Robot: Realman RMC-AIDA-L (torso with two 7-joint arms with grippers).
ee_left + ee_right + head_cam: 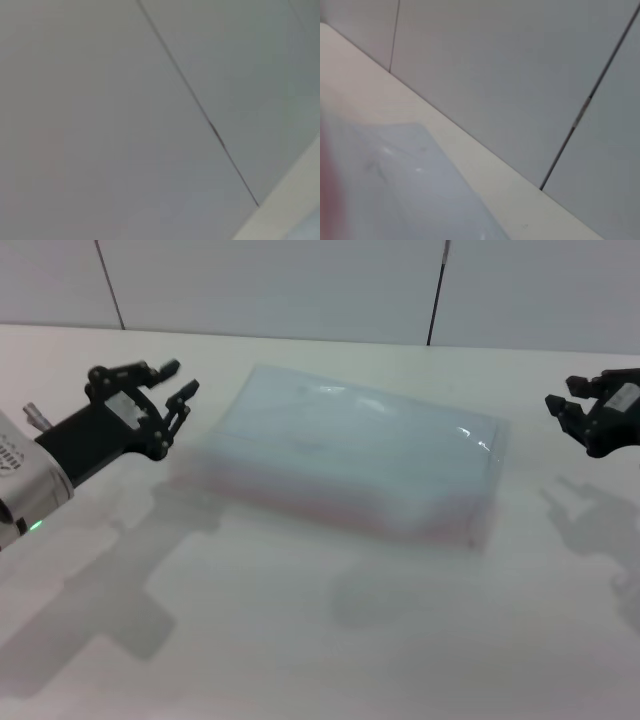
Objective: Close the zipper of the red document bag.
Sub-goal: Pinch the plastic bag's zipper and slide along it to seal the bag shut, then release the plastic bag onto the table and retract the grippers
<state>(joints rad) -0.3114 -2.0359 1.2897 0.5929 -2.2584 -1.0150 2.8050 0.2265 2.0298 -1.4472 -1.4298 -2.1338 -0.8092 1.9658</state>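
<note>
The red document bag (355, 455) is falling onto the tabletop (300, 640) between both grippers (left gripper (170, 390), right gripper (570, 405)). Both jaws are open, holding nothing. The zipper (330, 505) looks untouched.

Document bag (355, 455) falling onto the table (300, 640), between left gripper (172, 390) and right gripper (563, 400), wall (300, 280) behind.

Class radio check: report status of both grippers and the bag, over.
Left gripper open, left of red document bag. Right gripper open, right of it. Bag between.
</note>
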